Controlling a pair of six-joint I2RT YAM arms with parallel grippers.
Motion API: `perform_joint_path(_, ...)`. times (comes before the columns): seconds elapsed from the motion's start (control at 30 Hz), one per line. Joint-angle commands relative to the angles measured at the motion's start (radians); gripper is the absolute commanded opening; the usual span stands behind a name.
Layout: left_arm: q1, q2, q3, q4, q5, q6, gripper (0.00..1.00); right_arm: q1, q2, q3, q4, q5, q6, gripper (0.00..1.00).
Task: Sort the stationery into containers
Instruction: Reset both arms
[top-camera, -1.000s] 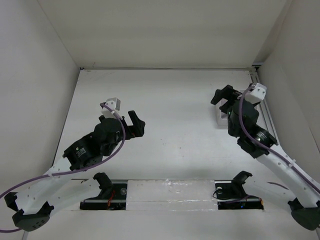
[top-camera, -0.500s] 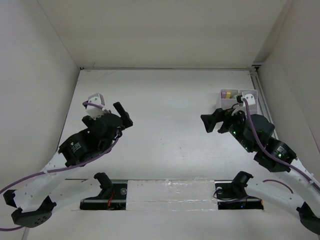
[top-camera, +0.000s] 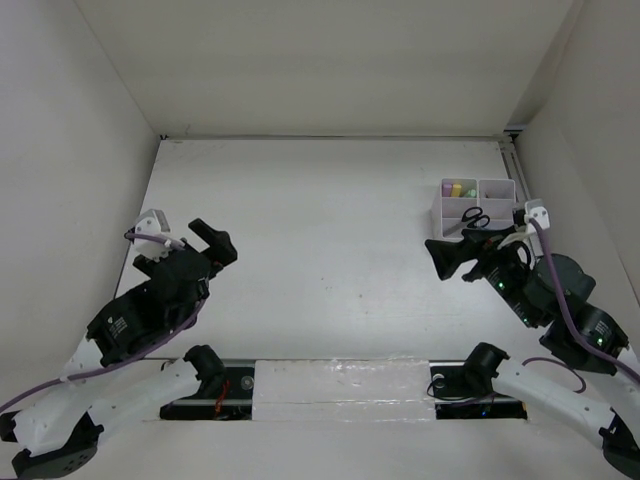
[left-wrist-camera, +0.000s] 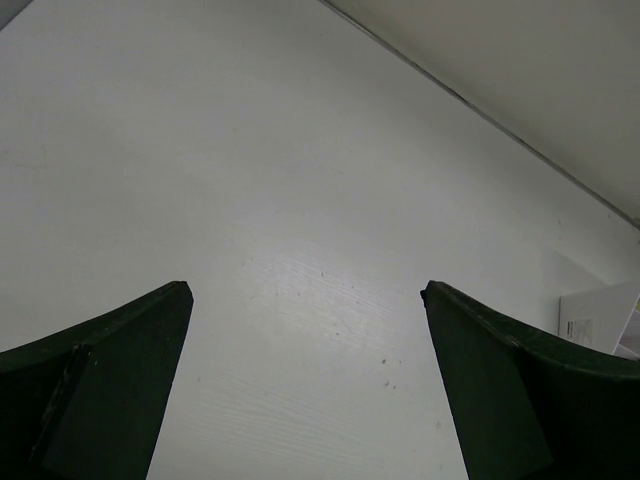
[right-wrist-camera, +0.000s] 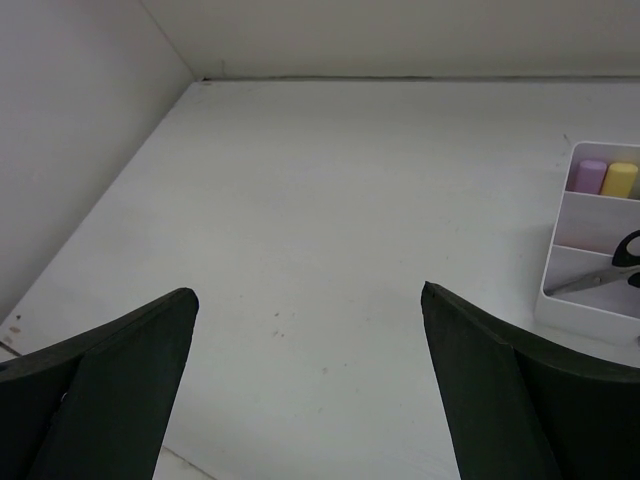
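The white four-compartment organizer stands at the back right of the table. It holds a pink stick, a yellow stick and black-handled scissors. In the right wrist view the organizer is at the right edge, with the pink stick, yellow stick and scissors inside. My right gripper is open and empty, in front and left of the organizer. My left gripper is open and empty over bare table at the left. No loose stationery shows on the table.
White walls enclose the table on the left, back and right. A metal rail runs along the right wall beside the organizer. A corner of the organizer shows at the right edge of the left wrist view.
The right arm has drawn back toward the near edge. The right gripper has moved off the organizer, uncovering it. The left gripper has moved left.
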Motion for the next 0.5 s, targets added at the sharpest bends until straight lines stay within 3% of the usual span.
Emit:
perform_joint_path(0.0, 0.006, -0.021, -0.019, 0.027, -0.036, -0.025, 1.0, 0.01, 0.017, 0.017, 0.004, 0.051, 0.021, 1.0)
perform_joint_path(0.2, 0.006, -0.04, -0.038, 0.058, -0.026, 0.007, 1.0, 0.01, -0.015, 0.006, -0.007, 0.138, 0.065, 1.0)
perform_joint_path(0.47, 0.006, -0.03, -0.038, 0.058, -0.026, 0.016, 1.0, 0.01, -0.043, -0.003, 0.005, 0.138, 0.076, 1.0)
